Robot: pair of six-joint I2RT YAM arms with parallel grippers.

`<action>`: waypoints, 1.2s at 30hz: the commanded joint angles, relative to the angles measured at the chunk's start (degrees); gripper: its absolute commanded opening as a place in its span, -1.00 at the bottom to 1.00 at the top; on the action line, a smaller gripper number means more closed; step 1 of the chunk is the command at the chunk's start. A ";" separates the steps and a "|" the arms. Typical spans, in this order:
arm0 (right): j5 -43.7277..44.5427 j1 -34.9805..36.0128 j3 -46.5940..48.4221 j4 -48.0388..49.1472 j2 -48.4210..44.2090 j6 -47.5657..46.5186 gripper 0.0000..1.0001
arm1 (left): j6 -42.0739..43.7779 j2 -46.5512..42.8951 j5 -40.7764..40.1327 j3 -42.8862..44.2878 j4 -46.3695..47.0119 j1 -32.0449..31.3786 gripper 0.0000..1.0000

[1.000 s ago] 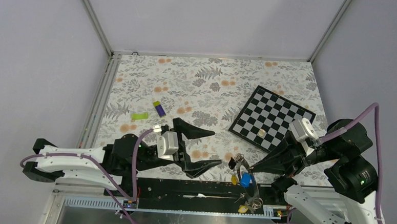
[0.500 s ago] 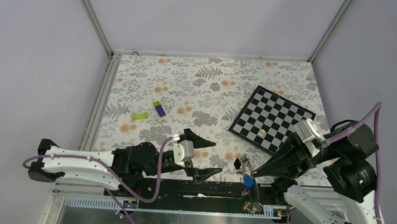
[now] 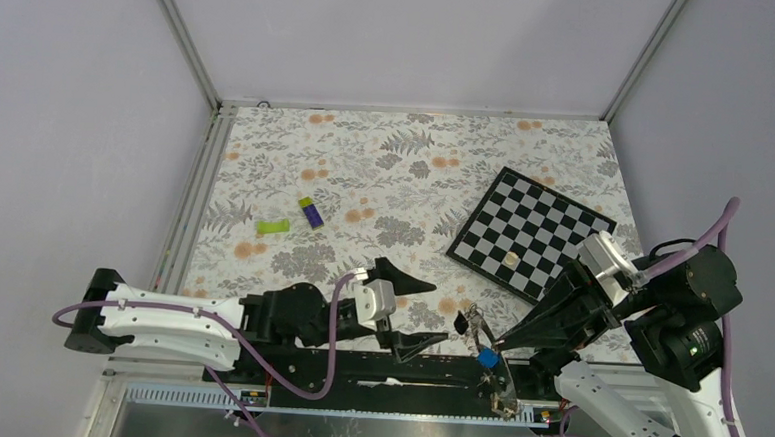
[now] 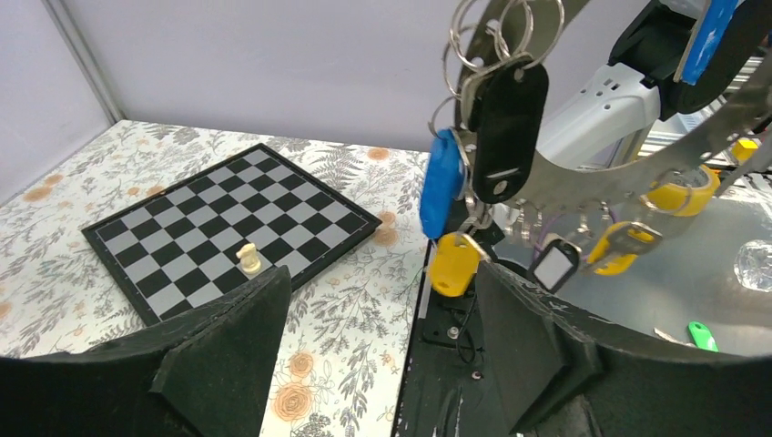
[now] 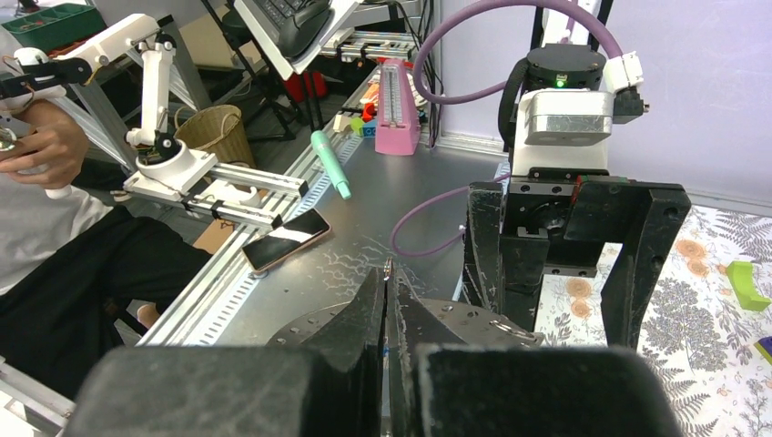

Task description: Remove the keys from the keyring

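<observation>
Left end effector (image 3: 437, 311): jaws wide, nothing between them, facing the keys (image 4: 508, 118).
Right end effector (image 3: 498, 338): closed, pinching the keyring (image 4: 628, 177) by its edge, held in the air.
Hard to see: from above the keys are one small tangle.
Cut off: the ring's upper arc leaves the left wrist view.
Room: the ring hangs over the near edge of the surface (image 3: 386, 168); the chessboard (image 3: 533, 231) lies beyond, apart.

One keyring (image 4: 583, 187) — one chessboard (image 3: 530, 231)
</observation>
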 commanded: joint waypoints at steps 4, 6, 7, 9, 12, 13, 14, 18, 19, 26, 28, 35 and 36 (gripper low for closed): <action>-0.70 0.08 0.05 5.42 -0.50 3.00 -1.00 | -0.46 2.68 2.34 1.16 7.46 -0.02 0.57; -0.68 0.16 -0.15 6.22 -0.58 3.74 -1.00 | 0.00 3.65 2.24 1.46 8.19 -0.02 0.55; -0.77 0.16 -0.33 6.72 -0.67 4.15 -1.00 | 0.35 4.02 2.08 1.52 8.60 -0.02 0.54; -0.77 0.13 -0.63 7.46 -0.76 4.75 -1.00 | 0.82 4.68 1.76 1.65 9.38 -0.02 0.50; -0.68 0.16 -0.78 7.58 -0.88 5.02 -1.00 | 1.55 5.26 1.61 2.12 9.69 -0.02 0.40; -0.78 0.21 -0.87 7.58 -0.91 5.08 -1.00 | 1.67 5.40 1.68 2.24 9.62 -0.02 0.34; -0.78 0.18 -0.83 7.58 -1.00 5.08 -1.00 | 1.78 5.51 1.69 2.47 9.53 -0.02 0.29; -0.87 0.16 -1.15 7.58 -1.18 5.08 -1.00 | 2.06 5.34 1.90 3.06 9.12 -0.01 0.11; -0.87 0.14 -1.24 7.65 -1.20 5.03 -1.00 | 2.11 5.25 2.01 3.06 9.31 -0.02 0.07; -0.86 0.16 -1.79 8.02 -1.37 5.22 -1.00 | 2.25 5.50 2.69 3.29 10.30 -0.02 0.01; -0.86 0.16 -1.88 7.98 -1.42 5.23 -1.00 | 2.21 5.68 3.19 3.41 10.37 -0.02 0.03; -0.85 0.12 -1.96 8.55 -1.55 5.90 -1.00 | 2.16 6.18 3.54 3.68 11.06 -0.02 0.06; -0.91 0.13 -1.97 8.98 -1.56 6.33 -1.00 | 2.22 6.28 3.46 3.68 11.21 -0.02 0.06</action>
